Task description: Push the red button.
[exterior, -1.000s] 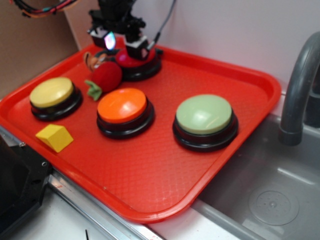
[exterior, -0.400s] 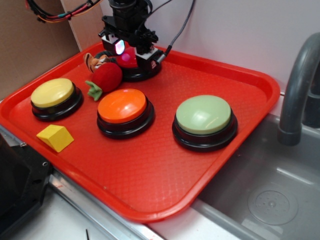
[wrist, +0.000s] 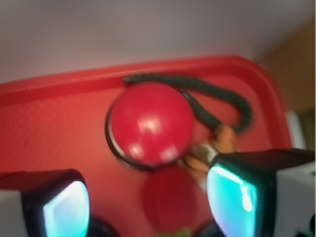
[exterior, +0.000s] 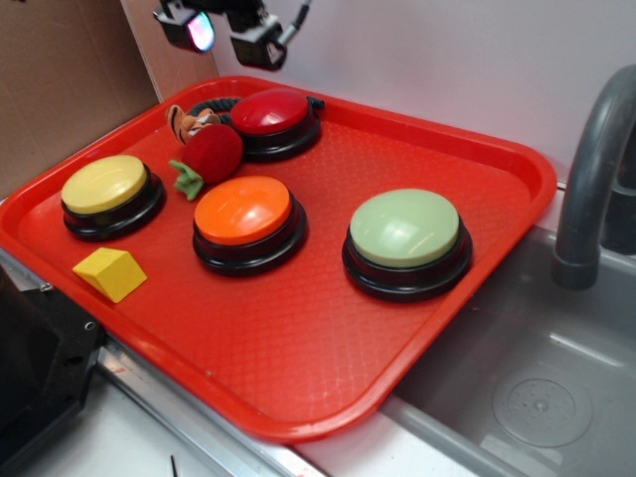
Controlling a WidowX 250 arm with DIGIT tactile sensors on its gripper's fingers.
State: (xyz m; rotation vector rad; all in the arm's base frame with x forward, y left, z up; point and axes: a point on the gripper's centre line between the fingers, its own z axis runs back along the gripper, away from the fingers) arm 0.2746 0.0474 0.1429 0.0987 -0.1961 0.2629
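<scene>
Red plastic tray [exterior: 477, 238] carries four domed buttons, and the red button [exterior: 269, 112] sits near its far edge, toward the far left corner, its glossy dome now fully uncovered. A second ago the gripper [exterior: 229, 28] was down on that dome; it has since risen well clear and hangs above the tray's far left corner, fingers apart and holding nothing. That lift after contact suggests the press has likely been made and the arm is retreating, though nothing shows whether the button actually registered. From the wrist view the red button [wrist: 150, 123] lies centred below between the two glowing fingertips [wrist: 232, 195]. Most of the arm is cut off at the top of the exterior view. The strawberry toy [exterior: 207, 154] just beside the button is only a blur in the wrist view.
</scene>
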